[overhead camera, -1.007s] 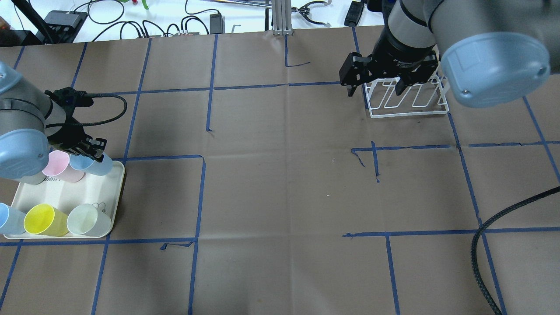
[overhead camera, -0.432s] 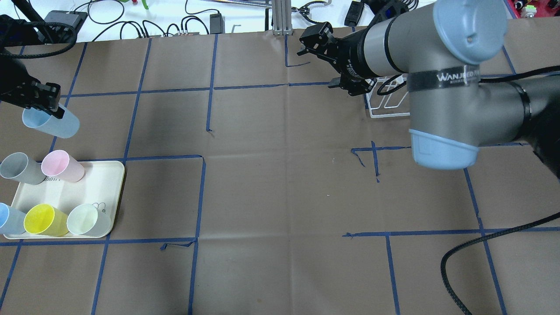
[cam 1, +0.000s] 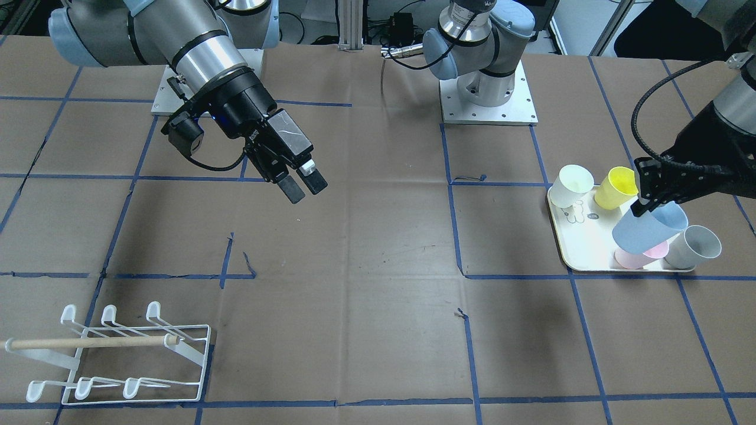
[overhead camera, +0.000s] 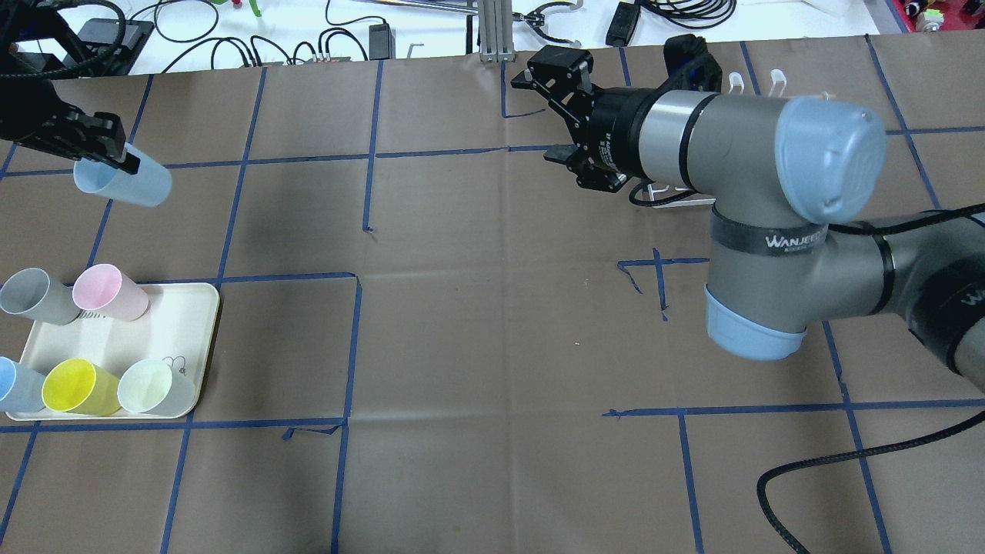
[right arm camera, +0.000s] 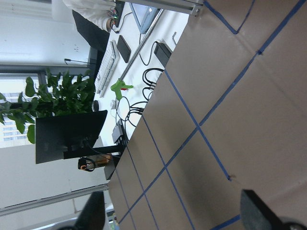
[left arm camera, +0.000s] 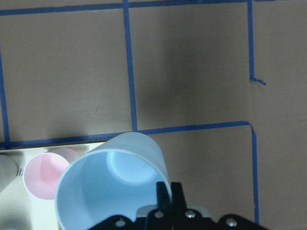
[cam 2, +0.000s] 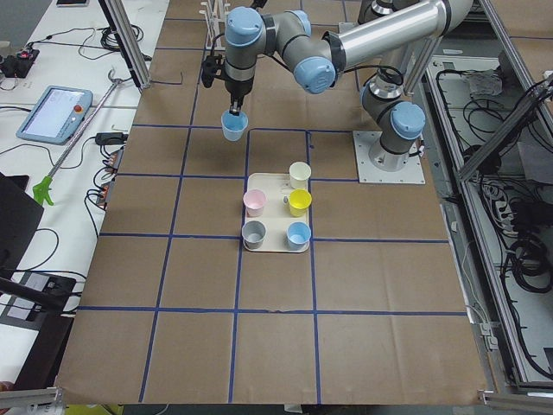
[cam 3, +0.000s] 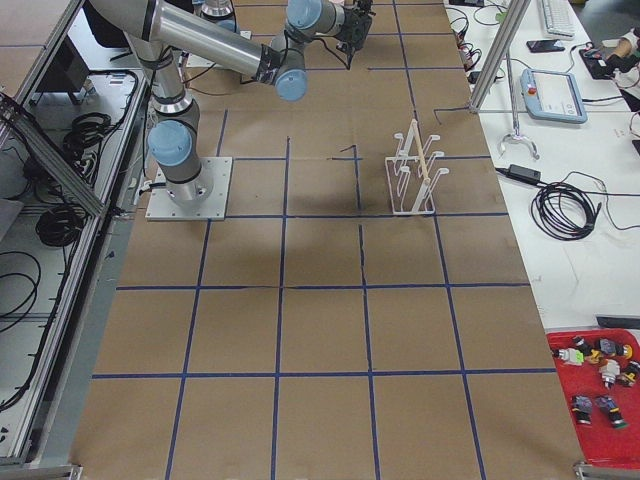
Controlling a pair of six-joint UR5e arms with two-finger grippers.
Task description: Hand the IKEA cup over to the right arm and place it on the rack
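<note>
A light blue IKEA cup [overhead camera: 127, 185] hangs tilted in the air over the far left of the table, with my left gripper [overhead camera: 115, 158] shut on its rim. The same cup [cam 1: 649, 227] shows above the tray in the front-facing view, and its open mouth fills the left wrist view [left arm camera: 110, 187]. My right gripper [overhead camera: 548, 115] is open and empty, turned sideways toward the left, over the table's far middle. The white wire rack [cam 1: 118, 354] with its wooden dowel stands empty. In the overhead view the right arm hides most of the rack; only its prong tips [overhead camera: 735, 77] show.
A cream tray [overhead camera: 154, 331] at the near left holds grey [overhead camera: 31, 296], pink [overhead camera: 108, 292], blue, yellow [overhead camera: 77, 387] and pale green [overhead camera: 154, 387] cups. Blue tape lines grid the brown table cover. Cables and tools lie beyond the far edge.
My left gripper lifted the blue cup off the tray and carried it up and away. The right arm swung off the rack toward the table's middle, its gripper turning sideways.
</note>
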